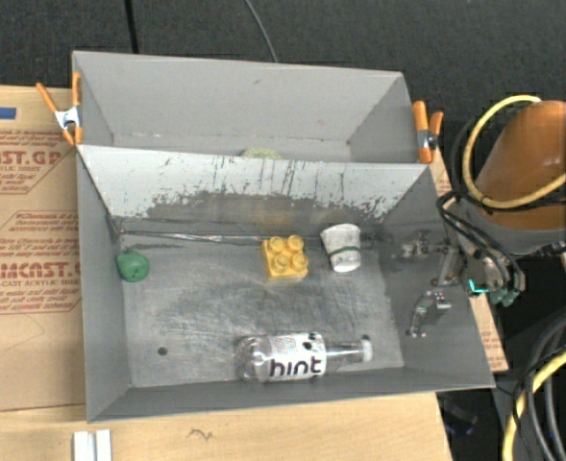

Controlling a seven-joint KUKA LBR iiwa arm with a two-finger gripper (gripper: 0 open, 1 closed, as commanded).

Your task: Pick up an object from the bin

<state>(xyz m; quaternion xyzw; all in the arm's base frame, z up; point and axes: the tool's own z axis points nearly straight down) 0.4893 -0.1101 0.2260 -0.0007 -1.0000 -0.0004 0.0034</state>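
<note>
- The clear bottle (pixel 297 357) lies on its side at lower centre, along the foot of the near wall of the bin (pixel 263 399); a round body probably settles there.
- The hand (pixel 431 291) hangs at the right of the frame over the sloped right wall, holding nothing; whether it is spread or pressed together cannot be told.
- The yellow brick (pixel 284 257) and white cup (pixel 342 246) sit at centre, apart, probably open to a descent from above.
- The green ball (pixel 133 266) rests against the left wall.
</note>
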